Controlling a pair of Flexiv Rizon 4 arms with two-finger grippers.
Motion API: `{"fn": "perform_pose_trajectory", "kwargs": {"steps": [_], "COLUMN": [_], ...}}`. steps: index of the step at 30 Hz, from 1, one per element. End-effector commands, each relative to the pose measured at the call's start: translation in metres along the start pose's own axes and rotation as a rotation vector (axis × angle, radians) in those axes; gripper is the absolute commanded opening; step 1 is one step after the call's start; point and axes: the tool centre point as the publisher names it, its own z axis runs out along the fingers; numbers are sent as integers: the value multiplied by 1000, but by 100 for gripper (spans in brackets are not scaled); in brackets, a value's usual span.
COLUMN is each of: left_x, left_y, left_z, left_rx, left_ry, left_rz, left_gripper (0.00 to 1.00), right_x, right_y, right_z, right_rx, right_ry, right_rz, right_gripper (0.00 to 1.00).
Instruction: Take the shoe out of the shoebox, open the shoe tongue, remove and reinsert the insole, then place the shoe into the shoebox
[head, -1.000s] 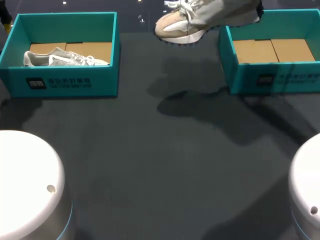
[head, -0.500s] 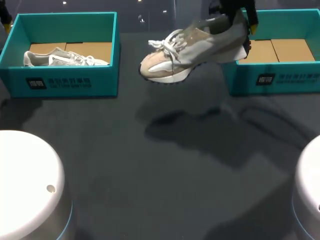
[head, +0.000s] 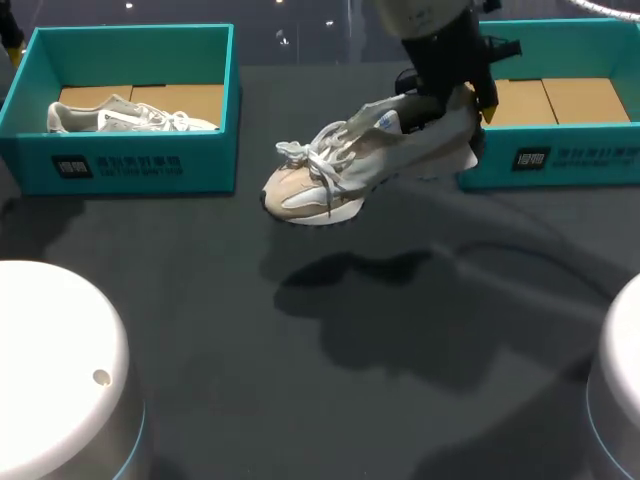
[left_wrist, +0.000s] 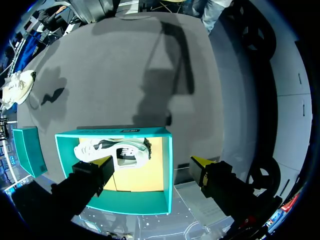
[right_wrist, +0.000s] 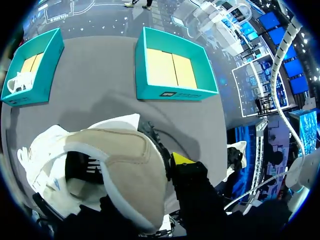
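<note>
A beige and grey sneaker (head: 360, 170) hangs tilted above the table, toe down and to the left, laces loose. My right gripper (head: 462, 100) is shut on its heel; in the right wrist view one yellow tip (right_wrist: 182, 159) sits outside the heel collar (right_wrist: 135, 165) and the other finger is hidden inside the shoe. The teal right shoebox (head: 545, 155) behind it holds only its cardboard floor. My left gripper (left_wrist: 150, 164) stands open high above the left shoebox (left_wrist: 167, 165), touching nothing. Only a bit of it shows in the head view, at the top left edge.
A white sneaker (head: 125, 117) lies in the left shoebox (head: 130, 165) at the back left. The white arm bases (head: 55, 370) fill the front corners. Dark table surface (head: 330, 400) stretches between the boxes and the front edge.
The right arm has carried the sneaker down and to the left, from beside the right shoebox toward the middle of the table. The left arm has kept still.
</note>
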Motion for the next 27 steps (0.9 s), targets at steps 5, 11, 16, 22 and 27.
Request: {"fn": "perform_pose_trajectory", "kwargs": {"steps": [5, 11, 16, 22, 27], "left_x": [0, 0, 0, 0, 0], "left_y": [-1, -1, -1, -1, -1], "left_z": [0, 0, 0, 0, 0], "left_rx": [-2, -2, -2, -2, -2], "left_ry": [2, 2, 2, 2, 2], "left_rz": [1, 1, 1, 1, 1], "left_gripper": [100, 100, 100, 100, 100], "right_x": [-2, 20, 41, 60, 74], "right_y": [-4, -34, -50, -65, -80], "right_z": [5, 38, 54, 71, 91], "right_rx": [5, 21, 19, 23, 14], "right_ry": [17, 65, 81, 116, 179], "right_rz": [31, 88, 90, 89, 102], "right_gripper": [0, 0, 0, 0, 0]}}
